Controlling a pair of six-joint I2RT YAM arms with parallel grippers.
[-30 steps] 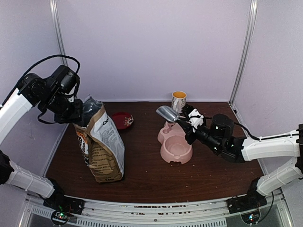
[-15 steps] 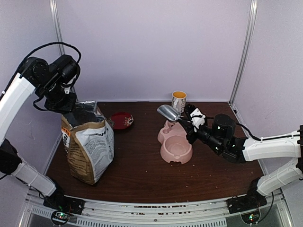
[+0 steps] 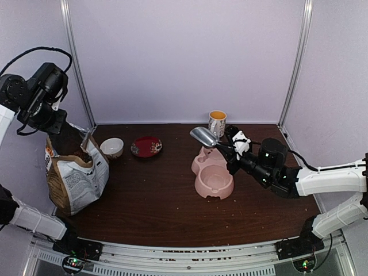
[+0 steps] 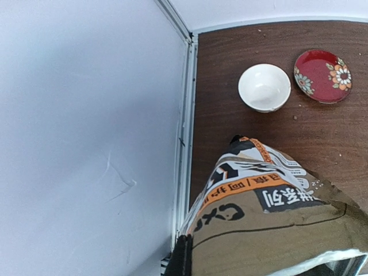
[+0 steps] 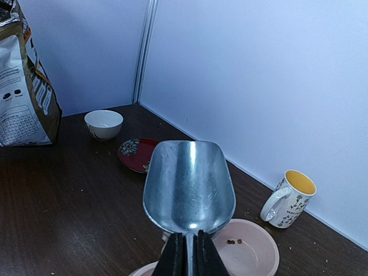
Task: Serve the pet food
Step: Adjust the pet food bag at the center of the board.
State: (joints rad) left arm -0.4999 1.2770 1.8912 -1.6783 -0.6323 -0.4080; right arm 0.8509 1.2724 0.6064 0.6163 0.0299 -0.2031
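Tan paper fills the left edge of the overhead view. The bag (image 3: 75,175) hangs there from the left gripper (image 3: 57,123), which is pinched tight on its top rim, and its open mouth is dark. Right of centre, the right gripper (image 3: 233,148) clamps the handle of a metal scoop (image 3: 202,137) just above the pink feeder (image 3: 214,183).

The left wrist view shows the bag's printed side low in the frame, with a white bowl and a red flowered plate above it.

In the right wrist view the scoop is empty. A couple of pellets of pet food lie in the feeder's far dish, at the bottom of the frame. Serving looks barely begun, with scooping and filling left to do.
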